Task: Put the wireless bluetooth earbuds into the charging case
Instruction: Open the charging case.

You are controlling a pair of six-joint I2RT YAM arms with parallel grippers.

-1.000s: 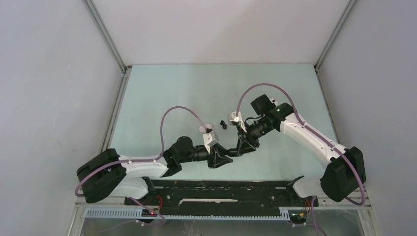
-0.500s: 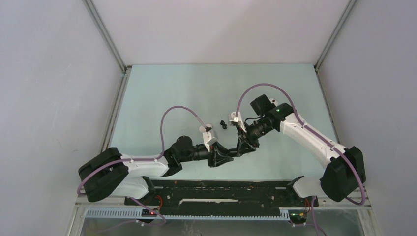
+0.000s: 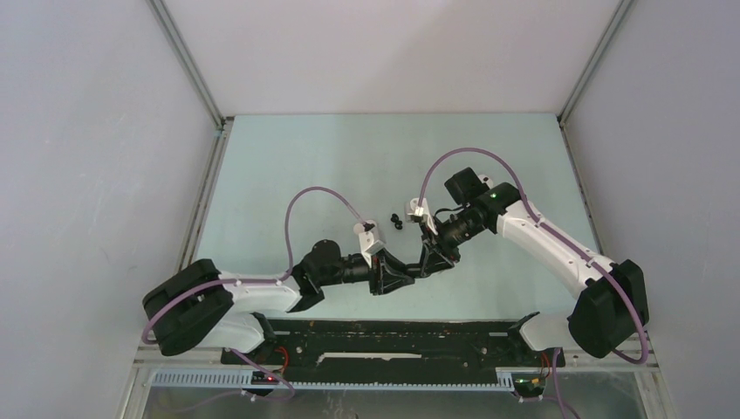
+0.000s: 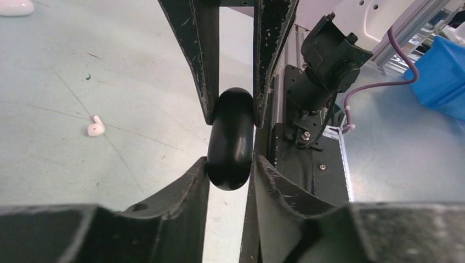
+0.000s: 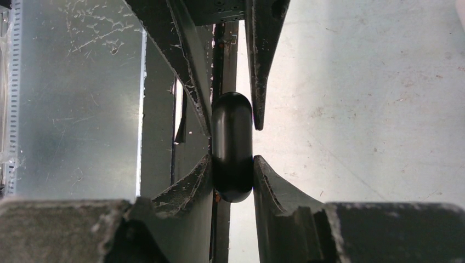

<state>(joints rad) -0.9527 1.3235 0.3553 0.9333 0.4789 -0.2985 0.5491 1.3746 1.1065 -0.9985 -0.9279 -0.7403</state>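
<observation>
From above, we see the left gripper (image 3: 407, 276) and the right gripper (image 3: 419, 269) meeting tip to tip over the front part of the table (image 3: 288, 166). The black earbuds (image 3: 397, 219) lie loose on it just beyond them. Since half a second ago the left arm's shoulder has swung slightly rightward; the right arm has not moved (nor have the earbuds).

At the left wrist, both pairs of fingers are narrowed onto the black charging case (image 4: 231, 139), the left gripper pinching its near end and the right its far end. A white earbud (image 4: 95, 128) lies apart on the table, and a white case (image 4: 15, 6) sits at the frame's corner.

At the right wrist, we see the same double grip, with the case edge-on between the jaws.
</observation>
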